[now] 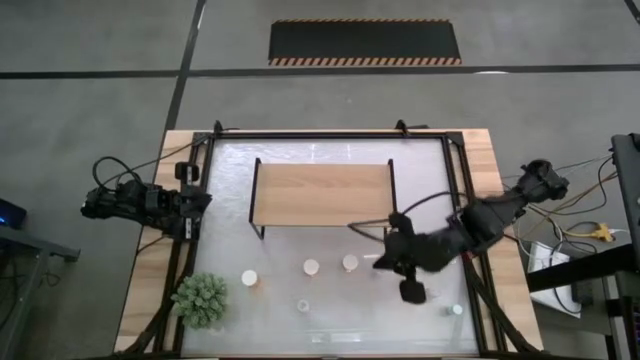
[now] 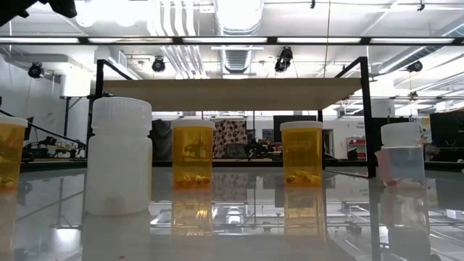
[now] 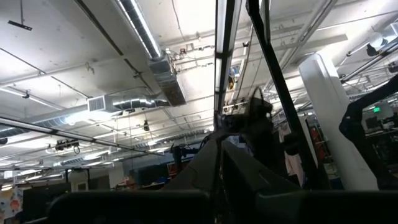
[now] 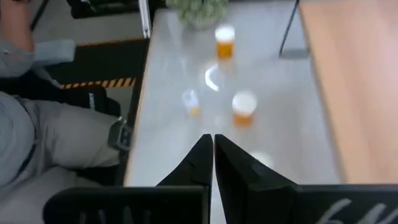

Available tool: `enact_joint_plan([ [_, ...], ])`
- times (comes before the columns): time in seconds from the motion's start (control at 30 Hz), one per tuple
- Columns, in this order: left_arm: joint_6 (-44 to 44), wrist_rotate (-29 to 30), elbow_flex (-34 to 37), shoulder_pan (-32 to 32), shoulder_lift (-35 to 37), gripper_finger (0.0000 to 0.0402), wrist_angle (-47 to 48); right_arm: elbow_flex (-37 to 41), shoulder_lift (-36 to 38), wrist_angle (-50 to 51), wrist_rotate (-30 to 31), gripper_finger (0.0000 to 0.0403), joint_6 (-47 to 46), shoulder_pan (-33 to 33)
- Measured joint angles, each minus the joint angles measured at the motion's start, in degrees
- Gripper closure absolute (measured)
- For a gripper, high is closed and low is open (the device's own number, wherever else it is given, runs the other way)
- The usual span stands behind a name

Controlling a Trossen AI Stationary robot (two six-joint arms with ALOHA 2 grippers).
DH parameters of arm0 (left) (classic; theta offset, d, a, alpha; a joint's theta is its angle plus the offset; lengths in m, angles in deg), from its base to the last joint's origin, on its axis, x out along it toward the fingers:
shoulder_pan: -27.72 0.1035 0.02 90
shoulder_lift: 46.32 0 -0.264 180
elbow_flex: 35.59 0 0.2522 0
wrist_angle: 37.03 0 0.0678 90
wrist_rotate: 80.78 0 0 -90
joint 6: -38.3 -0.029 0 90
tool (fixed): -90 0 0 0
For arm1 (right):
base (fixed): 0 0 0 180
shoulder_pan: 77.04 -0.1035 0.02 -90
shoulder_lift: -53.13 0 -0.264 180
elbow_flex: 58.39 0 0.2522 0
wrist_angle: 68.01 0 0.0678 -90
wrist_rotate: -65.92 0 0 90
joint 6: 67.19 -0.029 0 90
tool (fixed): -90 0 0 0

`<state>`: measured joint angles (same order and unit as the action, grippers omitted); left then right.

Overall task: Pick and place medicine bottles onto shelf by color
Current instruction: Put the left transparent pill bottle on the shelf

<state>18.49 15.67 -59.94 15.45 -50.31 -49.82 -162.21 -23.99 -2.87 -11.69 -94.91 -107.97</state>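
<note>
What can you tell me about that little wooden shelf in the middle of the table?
The shelf is a low rectangular board of pale wood on thin black metal legs, standing upright toward the table's far side. Its top is bare: no bottle rests on it. Seen from table height, it spans above and behind the row of bottles, none of which can be seen touching it. The plant stands off at the near left corner. Neither gripper touches it.

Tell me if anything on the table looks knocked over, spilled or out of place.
Nothing stands out. The bottles seen in the low view, the white bottle and the orange bottles, stand upright with caps on. The shelf sits square and bare. The plant is upright at the table's corner.
</note>
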Motion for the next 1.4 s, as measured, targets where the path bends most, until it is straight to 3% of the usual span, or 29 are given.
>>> enact_joint_plan([
  [0.17,0.00,0.00,0.00,-0.02,0.00,0.0396,-0.02,0.13,-2.46,4.83,1.19,0.0394,-13.45,-4.81],
  [0.53,-0.02,0.02,0.00,-0.02,0.00,0.0396,-0.48,0.38,-9.06,13.24,1.31,0.0381,-21.20,-9.21],
  [0.63,-0.04,0.02,0.00,-0.02,-0.02,0.0396,-0.46,0.95,-11.36,13.25,2.05,0.0355,-20.46,-9.21],
  [1.0,-0.07,0.02,0.00,-0.02,0.00,0.0396,-3.22,4.80,-13.84,13.19,14.04,0.0219,-16.60,-11.60],
  [1.23,-0.07,0.02,0.00,-0.02,0.00,0.0396,-3.24,14.57,-10.61,11.89,16.25,0.0163,-19.62,-12.17],
  [1.4,-0.08,0.04,-0.02,0.00,0.00,0.0396,-4.97,23.52,-8.70,2.58,16.23,0.0135,-20.19,-12.10],
])
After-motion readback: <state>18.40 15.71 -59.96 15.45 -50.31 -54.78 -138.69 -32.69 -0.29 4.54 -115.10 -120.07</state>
